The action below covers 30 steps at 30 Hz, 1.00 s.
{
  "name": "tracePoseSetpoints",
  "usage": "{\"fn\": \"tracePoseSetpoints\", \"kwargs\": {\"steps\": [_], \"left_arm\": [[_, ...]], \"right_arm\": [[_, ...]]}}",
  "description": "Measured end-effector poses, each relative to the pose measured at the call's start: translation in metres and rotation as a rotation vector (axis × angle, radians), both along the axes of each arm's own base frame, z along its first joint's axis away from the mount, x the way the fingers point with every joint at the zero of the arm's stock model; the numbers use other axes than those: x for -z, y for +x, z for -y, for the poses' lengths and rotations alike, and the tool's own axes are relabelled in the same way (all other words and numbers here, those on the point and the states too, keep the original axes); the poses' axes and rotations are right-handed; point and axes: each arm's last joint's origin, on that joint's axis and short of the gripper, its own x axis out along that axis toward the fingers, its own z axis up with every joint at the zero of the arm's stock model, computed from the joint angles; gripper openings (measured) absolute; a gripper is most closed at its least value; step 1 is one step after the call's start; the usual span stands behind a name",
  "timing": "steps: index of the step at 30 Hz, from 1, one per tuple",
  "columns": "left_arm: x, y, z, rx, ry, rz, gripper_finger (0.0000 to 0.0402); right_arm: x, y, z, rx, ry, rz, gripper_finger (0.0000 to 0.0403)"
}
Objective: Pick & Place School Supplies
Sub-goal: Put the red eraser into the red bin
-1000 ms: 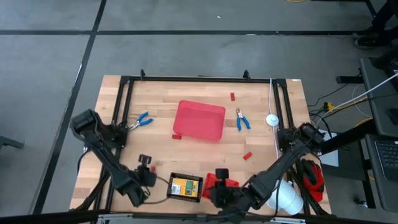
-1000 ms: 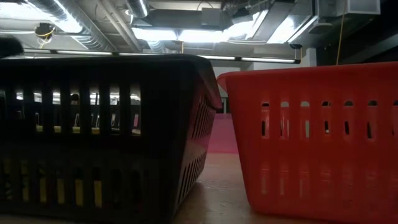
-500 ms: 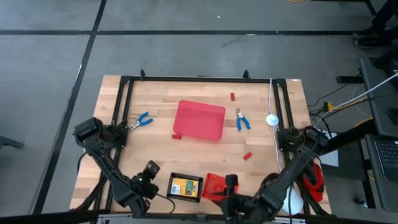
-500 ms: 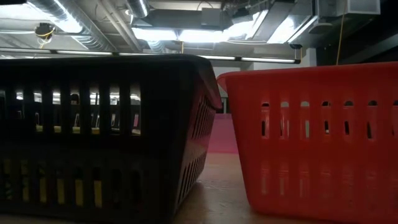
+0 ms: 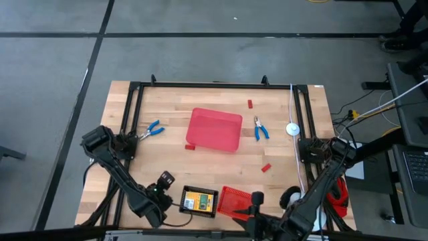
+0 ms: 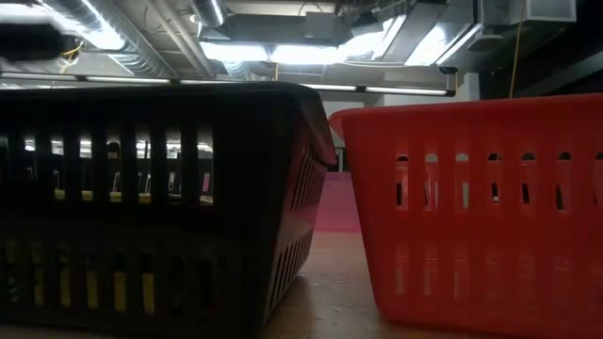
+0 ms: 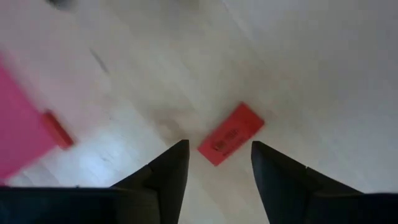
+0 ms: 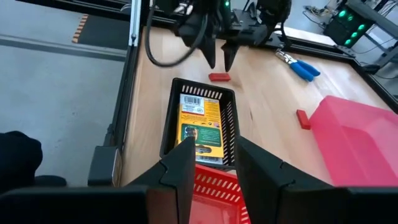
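Red block, left tool apart above

A card box lies in the black basket, left of the mesh basket.

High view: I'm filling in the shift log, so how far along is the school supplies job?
Done: a card box lies in the black tray. In hand: nothing held; the left pincer hangs open over a red block on the table beside that tray, the right pincer waits open nearby. Left: that block, two blue pliers and other red blocks on the table.
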Motion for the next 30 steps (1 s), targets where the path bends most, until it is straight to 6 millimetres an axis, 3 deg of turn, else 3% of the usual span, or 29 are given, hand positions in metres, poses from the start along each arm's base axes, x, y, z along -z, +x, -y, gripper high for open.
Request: {"fn": "tracePoseSetpoints", "kwargs": {"steps": [4,16,30], "left_arm": [[0.013,-0.005,-0.005,-0.024,-0.003,-0.003,0.0165],[0.024,-0.004,-0.010,-0.050,-0.065,0.009,0.0156],[0.025,0.018,-0.026,-0.052,-0.097,-0.029,0.0137]], "right_arm": [[0.000,-0.002,-0.001,0.004,0.009,0.003,0.0114],[0.001,-0.002,0.000,0.014,-0.010,0.004,0.0114],[0.001,-0.004,0.001,0.011,-0.023,-0.006,0.0114]]}}
